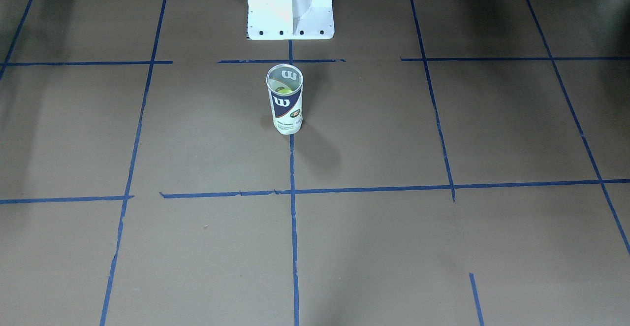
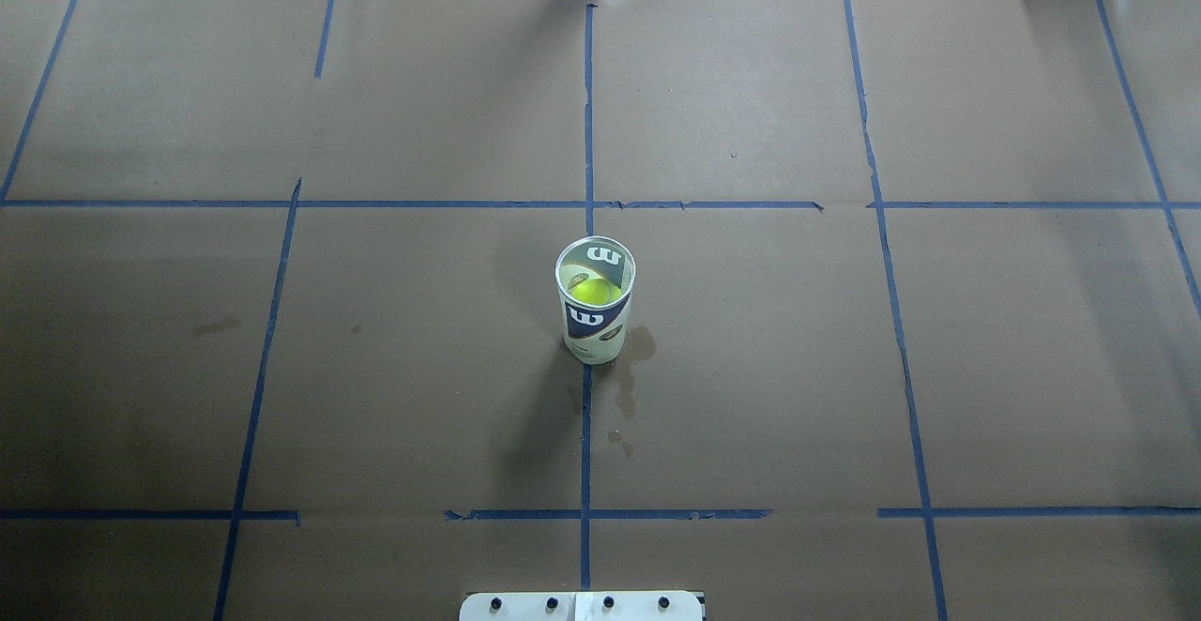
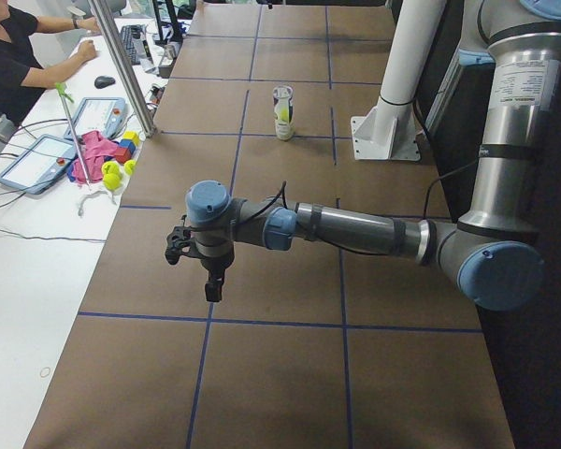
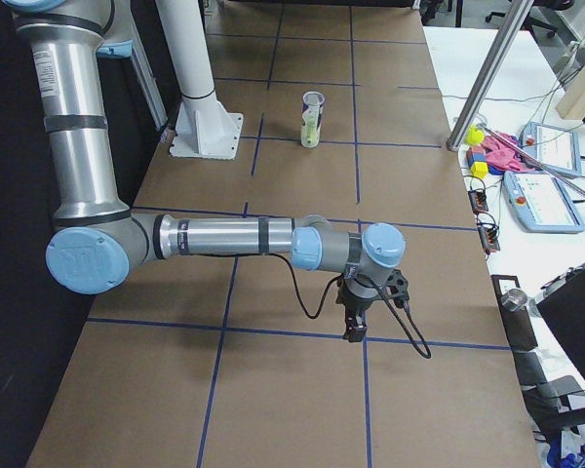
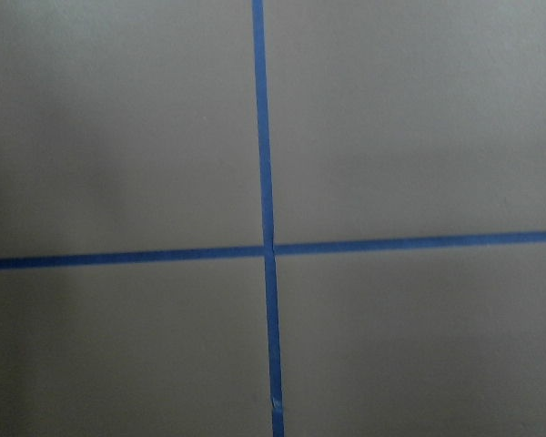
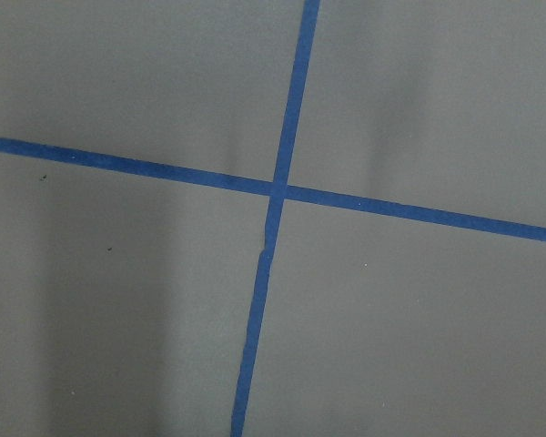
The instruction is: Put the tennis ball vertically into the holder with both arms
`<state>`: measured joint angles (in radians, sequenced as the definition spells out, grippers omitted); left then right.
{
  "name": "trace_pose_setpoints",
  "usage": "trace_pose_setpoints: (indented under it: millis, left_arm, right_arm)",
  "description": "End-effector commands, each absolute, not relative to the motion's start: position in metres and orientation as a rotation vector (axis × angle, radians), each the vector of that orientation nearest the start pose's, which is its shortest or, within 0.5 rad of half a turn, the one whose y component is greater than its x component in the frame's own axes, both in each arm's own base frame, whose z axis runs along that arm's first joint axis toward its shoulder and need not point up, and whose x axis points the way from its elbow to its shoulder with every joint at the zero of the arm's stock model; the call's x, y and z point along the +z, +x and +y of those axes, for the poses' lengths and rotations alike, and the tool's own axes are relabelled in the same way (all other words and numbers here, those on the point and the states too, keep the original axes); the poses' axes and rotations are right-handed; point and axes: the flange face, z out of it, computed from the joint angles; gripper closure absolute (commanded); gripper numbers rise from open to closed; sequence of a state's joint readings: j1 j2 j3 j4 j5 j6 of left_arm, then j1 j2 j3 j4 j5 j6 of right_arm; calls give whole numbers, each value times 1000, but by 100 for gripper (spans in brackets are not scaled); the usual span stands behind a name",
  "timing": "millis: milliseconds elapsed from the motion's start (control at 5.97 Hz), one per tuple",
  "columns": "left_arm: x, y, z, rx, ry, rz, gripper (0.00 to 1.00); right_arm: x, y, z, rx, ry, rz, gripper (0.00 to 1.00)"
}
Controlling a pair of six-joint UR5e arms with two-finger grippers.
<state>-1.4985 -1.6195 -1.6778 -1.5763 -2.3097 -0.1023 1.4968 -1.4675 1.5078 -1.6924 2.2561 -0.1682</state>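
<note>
Clear holder (image 2: pixel 595 319) stands upright, mouth up, tennis ball (image 2: pixel 595 291) inside; left gripper (image 3: pixel 212 288), right gripper (image 4: pixel 352 330): both empty, open or closed cannot tell.

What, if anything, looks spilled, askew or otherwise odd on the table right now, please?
Only this: dark blotches stain the brown paper beside the base of the holder, trailing toward the robot's side, like a dried spill. The holder itself stands upright, the tennis ball inside it.
</note>
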Motion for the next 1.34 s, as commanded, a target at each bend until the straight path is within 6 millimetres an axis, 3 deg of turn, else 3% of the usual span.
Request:
trace_pose_setpoints:
  millis: [0, 335, 837, 1172]
  left_arm:
    - [584, -24, -519, 43, 84, 744, 0]
    - [595, -21, -524, 40, 59, 753, 0]
    - [641, -23, -512, 78, 5, 748, 0]
    - [639, -22, -515, 65, 1, 748, 0]
  right_arm:
    - [662, 44, -522, -243, -27, -694, 0]
    - [667, 51, -508, -250, -23, -700, 0]
    - [660, 47, -499, -240, -11, -752, 0]
    - [657, 47, -500, -240, -7, -753, 0]
